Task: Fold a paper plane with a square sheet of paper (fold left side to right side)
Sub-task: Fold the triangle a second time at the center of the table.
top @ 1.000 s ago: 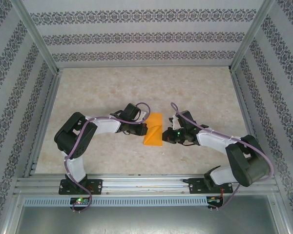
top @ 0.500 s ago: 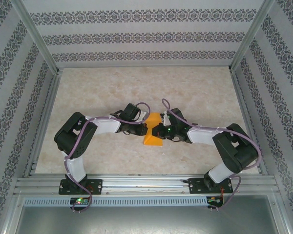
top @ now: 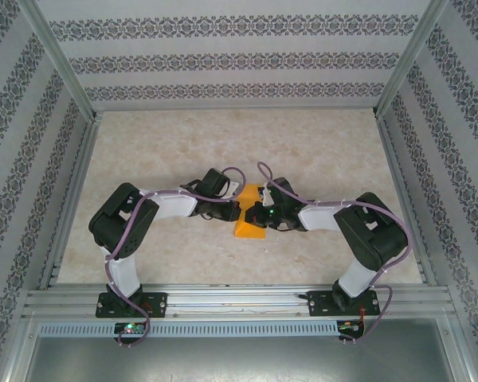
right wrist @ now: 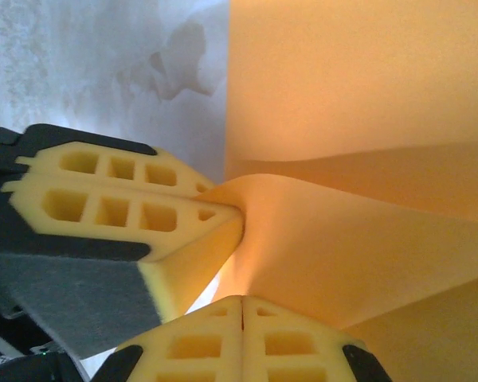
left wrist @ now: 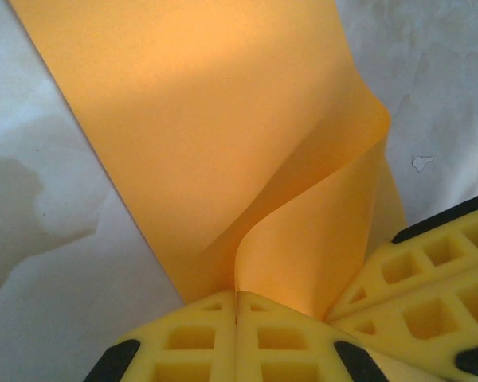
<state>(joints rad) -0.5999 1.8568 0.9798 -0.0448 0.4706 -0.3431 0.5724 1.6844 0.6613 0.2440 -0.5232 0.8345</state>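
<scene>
The square sheet of paper (top: pixel 250 228) is bright orange and lies partly folded at the table's middle, between both arms. One flap curls up off the flat layer (left wrist: pixel 223 119). My left gripper (top: pixel 241 206) is shut on that flap's edge, which runs into the seam between its yellow fingertips (left wrist: pixel 237 296). My right gripper (top: pixel 256 212) is shut too, and its tips (right wrist: pixel 241 301) rest against the raised flap (right wrist: pixel 358 239) with no paper in their seam. In the right wrist view the left gripper's fingers (right wrist: pixel 127 199) pinch the flap's corner.
The marbled table (top: pixel 223 143) stretches far behind the paper. Patterned walls (top: pixel 32 119) and metal posts enclose three sides. An aluminium rail (top: pixel 239 301) with both arm bases runs along the near edge.
My right arm has swung left from beside the paper until its gripper sits over the paper, next to the left one. The left arm has stayed put, still pinching the flap.
</scene>
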